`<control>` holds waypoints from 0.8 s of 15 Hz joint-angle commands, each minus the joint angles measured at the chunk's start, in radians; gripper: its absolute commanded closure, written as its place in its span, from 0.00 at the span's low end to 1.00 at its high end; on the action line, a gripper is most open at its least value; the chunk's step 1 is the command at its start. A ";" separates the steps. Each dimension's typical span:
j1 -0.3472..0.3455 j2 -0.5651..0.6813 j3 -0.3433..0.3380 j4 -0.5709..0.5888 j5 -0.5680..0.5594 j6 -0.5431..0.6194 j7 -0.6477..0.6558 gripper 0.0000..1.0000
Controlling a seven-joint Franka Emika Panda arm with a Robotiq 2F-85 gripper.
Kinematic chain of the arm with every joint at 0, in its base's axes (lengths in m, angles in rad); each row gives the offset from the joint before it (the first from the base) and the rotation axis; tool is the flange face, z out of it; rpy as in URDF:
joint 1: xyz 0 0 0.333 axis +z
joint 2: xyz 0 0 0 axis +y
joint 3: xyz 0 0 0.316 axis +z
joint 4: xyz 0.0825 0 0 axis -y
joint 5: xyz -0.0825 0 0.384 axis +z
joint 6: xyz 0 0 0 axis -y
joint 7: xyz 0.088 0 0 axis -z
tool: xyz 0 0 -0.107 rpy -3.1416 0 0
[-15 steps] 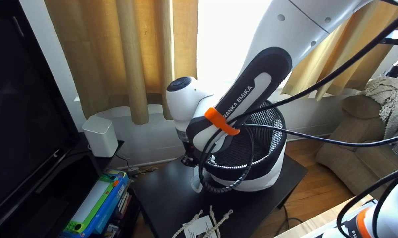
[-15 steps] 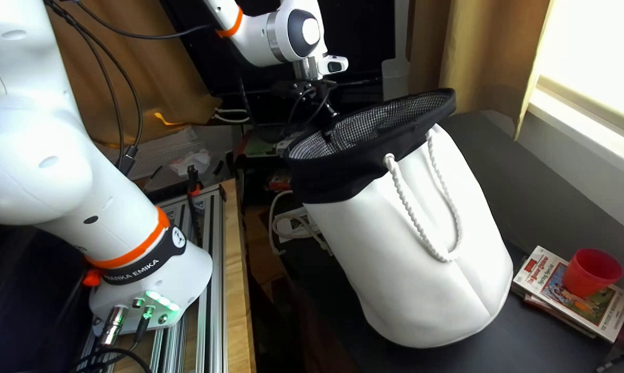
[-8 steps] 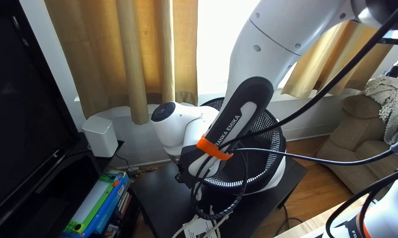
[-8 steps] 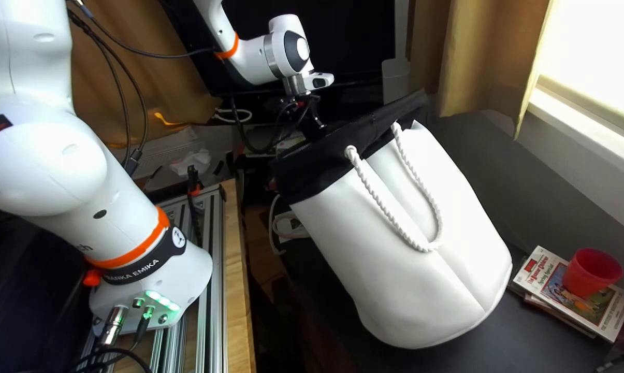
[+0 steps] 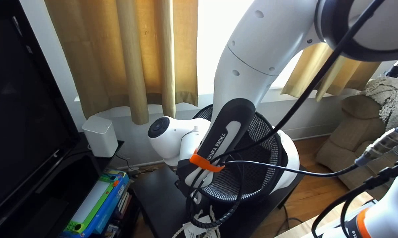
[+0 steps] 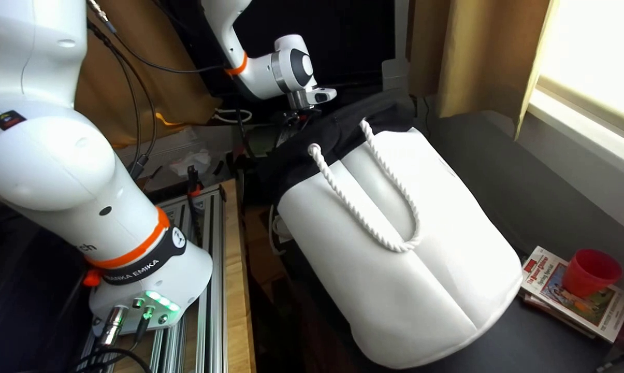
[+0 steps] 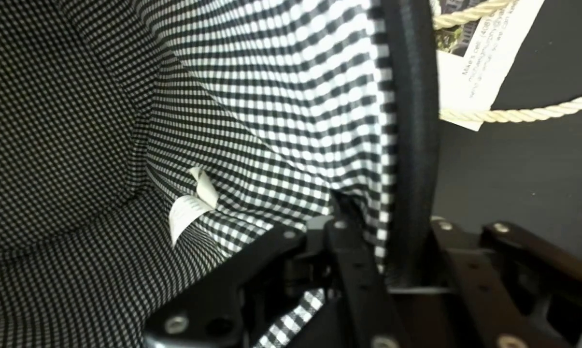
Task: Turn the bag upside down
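Bag (image 6: 431, 280) tipped further since the earlier frame; rim (image 7: 414, 121) pinched in gripper (image 7: 392, 220). Seated near right corner of worktop (image 5: 149, 195) in an exterior view. Tipping judged under way, inversion not reached; rim should be pulled under, base (image 6: 436, 342) swung up. Red cup (image 6: 589, 277) set on books (image 6: 609, 313) at edge nearest window (image 6: 596, 67).

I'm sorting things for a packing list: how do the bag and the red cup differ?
The bag is white and black, the red cup plain red. The bag is far larger than the red cup. The bag is tilted, while the red cup stands upright on books. Both have a round open mouth.
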 commanded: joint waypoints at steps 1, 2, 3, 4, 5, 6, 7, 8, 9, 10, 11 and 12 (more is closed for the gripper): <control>0.030 0.033 -0.031 0.021 -0.010 0.008 0.034 0.48; 0.030 0.037 -0.034 0.024 -0.008 0.011 0.032 0.39; 0.031 0.038 -0.038 0.025 -0.008 0.015 0.032 0.32; 0.025 0.035 -0.036 0.024 -0.001 0.020 0.025 0.25; 0.021 0.035 -0.038 0.026 0.001 0.025 0.022 0.17; 0.015 0.037 -0.037 0.029 0.004 0.032 0.011 0.10; 0.003 0.045 -0.033 0.033 0.009 0.047 -0.010 0.06; -0.001 0.052 -0.035 0.037 0.007 0.063 -0.019 0.45; -0.009 0.061 -0.036 0.043 0.010 0.074 -0.033 0.40; -0.013 0.067 -0.038 0.047 0.012 0.086 -0.042 0.41; -0.016 0.074 -0.044 0.051 0.007 0.096 -0.057 0.49; -0.022 0.079 -0.045 0.054 0.008 0.106 -0.078 0.58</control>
